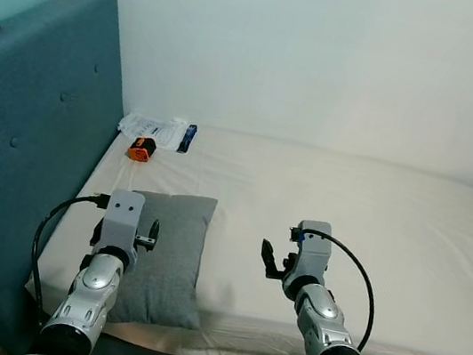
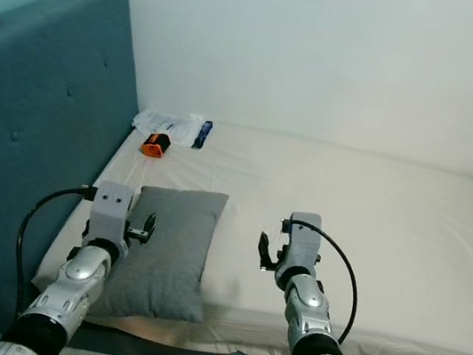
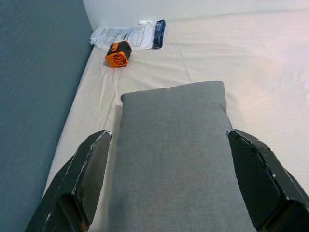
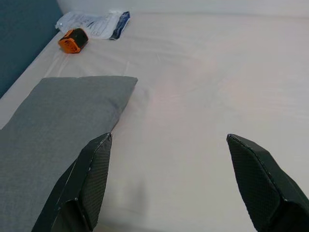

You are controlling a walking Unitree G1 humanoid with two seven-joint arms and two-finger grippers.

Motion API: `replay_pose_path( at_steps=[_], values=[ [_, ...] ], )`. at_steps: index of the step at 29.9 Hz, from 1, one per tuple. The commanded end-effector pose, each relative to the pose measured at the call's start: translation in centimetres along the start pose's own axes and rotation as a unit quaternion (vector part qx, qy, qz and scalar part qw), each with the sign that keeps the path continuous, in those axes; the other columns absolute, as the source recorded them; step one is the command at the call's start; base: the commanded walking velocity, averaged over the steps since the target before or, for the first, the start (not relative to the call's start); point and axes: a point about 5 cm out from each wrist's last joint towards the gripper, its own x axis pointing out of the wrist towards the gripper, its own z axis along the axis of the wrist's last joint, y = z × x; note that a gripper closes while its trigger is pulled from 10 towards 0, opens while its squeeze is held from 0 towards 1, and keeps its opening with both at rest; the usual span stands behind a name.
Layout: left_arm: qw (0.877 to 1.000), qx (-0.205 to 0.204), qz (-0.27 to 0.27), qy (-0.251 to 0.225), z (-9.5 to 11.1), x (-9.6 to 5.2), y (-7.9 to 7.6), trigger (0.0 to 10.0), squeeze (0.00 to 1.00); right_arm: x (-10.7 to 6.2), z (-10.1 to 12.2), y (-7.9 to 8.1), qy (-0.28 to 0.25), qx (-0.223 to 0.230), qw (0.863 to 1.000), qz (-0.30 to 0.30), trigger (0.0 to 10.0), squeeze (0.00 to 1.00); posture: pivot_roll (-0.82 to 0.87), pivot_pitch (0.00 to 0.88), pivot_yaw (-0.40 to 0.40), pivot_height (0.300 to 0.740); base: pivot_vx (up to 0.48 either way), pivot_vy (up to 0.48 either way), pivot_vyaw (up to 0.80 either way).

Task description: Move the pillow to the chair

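The pillow (image 1: 165,256) lies on the bed (image 1: 374,217), directly under the left gripper (image 3: 169,183) and left of the right gripper (image 4: 166,186). Beyond the left gripper, an orange object (image 3: 118,53) lies beside a packet (image 3: 128,35). The headboard (image 1: 17,143) stands left of the left gripper.

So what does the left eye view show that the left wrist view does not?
Left eye view: both arms, the right gripper over bare sheet, the left gripper over the pillow, and the wall. Left wrist view: the left gripper's open black fingers close up, straddling the pillow. Both: pillow, orange object, plastic packet, headboard, bed.
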Motion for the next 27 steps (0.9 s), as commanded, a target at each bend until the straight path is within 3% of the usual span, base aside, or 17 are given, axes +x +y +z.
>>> replay_pose_path(
  at_steps=[1,27],
  values=[
    [1.000,0.008,0.007,0.005,-0.10,0.03,0.37,10.0,0.00,0.05,-0.07,0.03,0.005,0.006,1.000,-0.005,10.0,0.00,0.03,0.000,-0.083,0.736,0.000,0.000,0.00],
    [1.000,0.004,0.020,0.008,0.07,0.24,0.38,10.0,0.00,0.17,0.28,-0.14,0.002,0.010,1.000,-0.004,10.0,0.00,0.02,0.000,-0.082,0.651,0.000,0.000,0.00]
  ],
)
